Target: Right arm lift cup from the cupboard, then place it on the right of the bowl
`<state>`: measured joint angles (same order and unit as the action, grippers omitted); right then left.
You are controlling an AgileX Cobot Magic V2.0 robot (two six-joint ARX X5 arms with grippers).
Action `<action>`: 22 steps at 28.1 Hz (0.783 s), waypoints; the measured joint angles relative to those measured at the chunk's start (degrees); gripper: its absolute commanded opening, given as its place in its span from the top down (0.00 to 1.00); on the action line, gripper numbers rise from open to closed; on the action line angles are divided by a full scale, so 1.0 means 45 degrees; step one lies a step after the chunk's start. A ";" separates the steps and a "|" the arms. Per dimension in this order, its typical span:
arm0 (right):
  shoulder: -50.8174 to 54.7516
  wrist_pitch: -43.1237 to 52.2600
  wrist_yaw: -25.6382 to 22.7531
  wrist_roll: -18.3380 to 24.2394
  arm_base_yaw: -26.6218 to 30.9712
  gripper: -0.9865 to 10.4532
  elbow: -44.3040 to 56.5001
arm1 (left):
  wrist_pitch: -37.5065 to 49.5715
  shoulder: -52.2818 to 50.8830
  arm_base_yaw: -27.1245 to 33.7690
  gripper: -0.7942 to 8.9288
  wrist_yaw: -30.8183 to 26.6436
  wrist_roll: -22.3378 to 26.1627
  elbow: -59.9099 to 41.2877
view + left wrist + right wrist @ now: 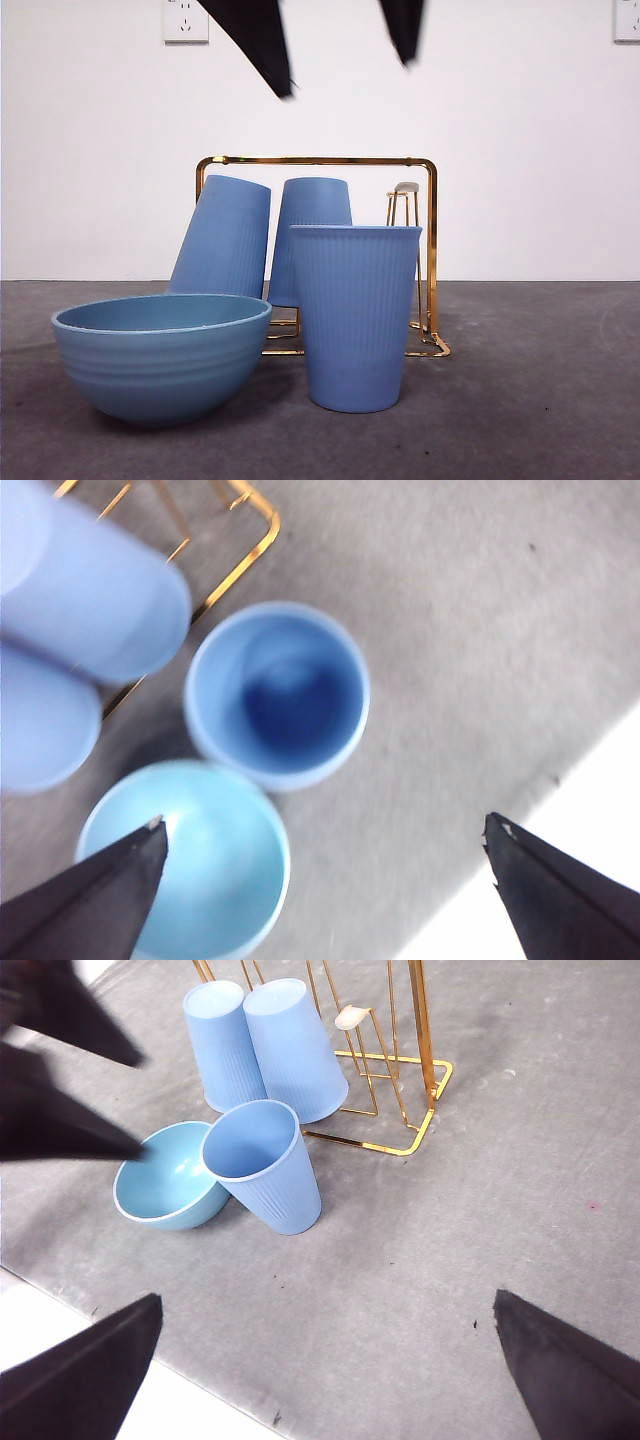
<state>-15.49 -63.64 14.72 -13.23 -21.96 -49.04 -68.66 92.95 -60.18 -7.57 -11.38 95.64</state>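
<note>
Already the cup (356, 318) stands upright beside the bowl (160, 355); it looks light, stiff and ribbed, easiest held around its sides. The right claw (320, 1360) hangs wide open, empty.

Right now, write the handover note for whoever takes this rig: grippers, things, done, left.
Right gripper: open, empty, high above the table, clear of everything.
Left gripper: open, empty, hanging above the bowl and the cup.
The cup stands upright, mouth up, on the table just right of the bowl, in front of the cupboard. Two other cups remain mouth down on the rack's pegs.
Done: the cup is off the rack and set right of the bowl.
Left: nothing visible, beyond parking the arms.
</note>
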 measured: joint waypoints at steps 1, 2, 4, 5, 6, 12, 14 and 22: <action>0.0000 -0.0005 0.0000 0.0015 0.0000 0.43 0.0000 | -0.0238 -0.0311 0.0000 0.40 0.0000 0.0019 0.0000; 0.0000 -0.0005 0.0000 0.0126 0.0000 0.43 0.0000 | -0.0481 -0.0568 0.0000 0.40 0.0000 0.0063 0.0000; 0.0000 0.0000 -0.0005 0.0350 0.0000 0.43 0.0000 | -0.0903 -0.1146 0.0000 0.40 -0.0005 0.0160 -0.0131; 0.0000 -0.0005 0.0000 0.0471 0.0000 0.43 0.0000 | -0.0971 -0.1661 0.0000 0.40 -0.0010 0.0199 -0.0486; 0.0000 -0.0005 0.0000 0.0534 0.0000 0.43 0.0000 | -0.0971 -0.2200 0.0000 0.40 -0.0019 0.0209 -0.0962; 0.0000 0.0000 0.0005 0.0612 0.0000 0.43 0.0000 | -0.0418 -0.7164 0.0155 0.40 -0.0578 0.0131 -0.5391; 0.0000 0.0000 0.0005 0.0612 0.0000 0.43 0.0000 | -0.0287 -0.9170 0.0155 0.40 -0.0612 -0.0160 -0.6819; 0.0000 0.0000 0.0005 0.0622 0.0000 0.43 0.0000 | 0.2283 -1.6893 0.0155 0.41 -0.0821 -0.1894 -0.9777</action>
<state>-15.49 -63.64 14.74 -10.44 -21.96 -49.04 -58.39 16.93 -59.48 -11.27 -19.90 51.64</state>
